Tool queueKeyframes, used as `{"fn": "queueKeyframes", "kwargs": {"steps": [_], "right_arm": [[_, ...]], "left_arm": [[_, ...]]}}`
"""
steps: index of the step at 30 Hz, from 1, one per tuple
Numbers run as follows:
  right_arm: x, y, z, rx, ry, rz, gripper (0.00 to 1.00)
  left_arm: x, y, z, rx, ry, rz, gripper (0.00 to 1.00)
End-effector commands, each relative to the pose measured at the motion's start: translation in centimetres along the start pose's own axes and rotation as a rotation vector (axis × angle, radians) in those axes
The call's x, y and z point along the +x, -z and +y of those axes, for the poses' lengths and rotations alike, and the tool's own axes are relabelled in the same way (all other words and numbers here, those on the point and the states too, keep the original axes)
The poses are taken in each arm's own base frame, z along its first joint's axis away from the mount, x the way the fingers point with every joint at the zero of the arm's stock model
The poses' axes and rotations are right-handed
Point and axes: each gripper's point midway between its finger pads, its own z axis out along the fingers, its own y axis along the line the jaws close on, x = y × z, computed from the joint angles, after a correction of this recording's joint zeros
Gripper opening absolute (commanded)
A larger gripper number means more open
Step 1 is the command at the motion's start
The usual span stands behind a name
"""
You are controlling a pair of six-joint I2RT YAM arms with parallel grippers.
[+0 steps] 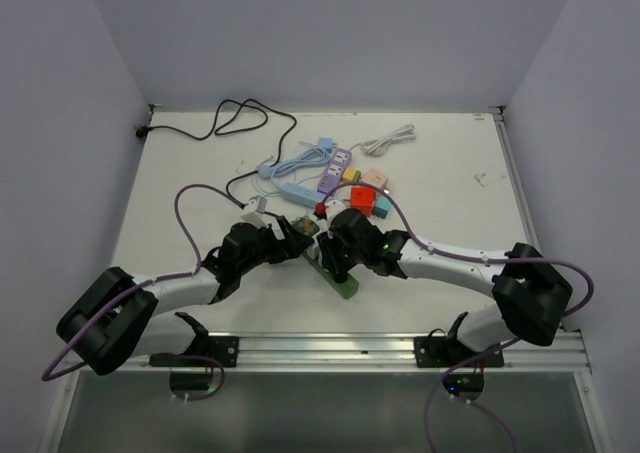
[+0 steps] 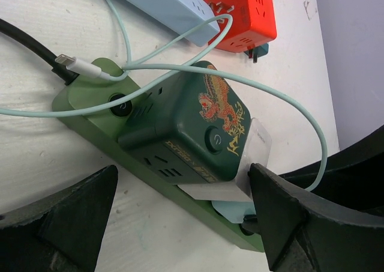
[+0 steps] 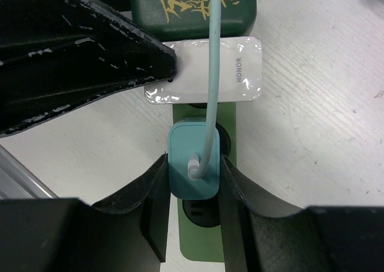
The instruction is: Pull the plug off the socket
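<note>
Even, diffuse light fell from above, leaving the white table point(image 1: 440, 193) bright and the shadows short and soft. The overhead view was sharp, though its detail was small. In the wrist views the film-wrapped white adapter point(image 3: 240, 74) carried mild glare, the teal plug point(image 3: 191, 170) stood crisp, and the nearest black fingers point(image 3: 138, 212) were dark and slightly blurred.

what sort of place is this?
Probably a lab test cell: a white tabletop boxed in by plain pale walls, an aluminium mounting rail along its near edge, and a cluster of coloured plastic power strips.
</note>
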Motion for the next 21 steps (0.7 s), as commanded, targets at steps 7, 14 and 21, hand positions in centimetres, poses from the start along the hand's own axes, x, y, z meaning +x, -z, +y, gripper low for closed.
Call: {"fn": "queueKeyframes", "kwargs": {"steps": [7, 14, 21], "right_arm": [[-7.3, 3.1, 3.7, -0.013, 0.064, -0.258, 0.24], [-8.0, 3.0, 4.3, 0.109, 0.104, -0.254, 0.25], [-7.7, 2.9, 3.0, -0.004, 0.0, -0.234, 0.26]], "left_arm": [[6.4, 3.1, 10.4, -0.379, -0.084, 0.213, 0.91], [6.6, 2.8, 10.4, -0.378, -0.081, 0.221, 0.91], [6.7, 2.9, 10.5, -0.378, -0.08, 0.223, 0.91]]}}
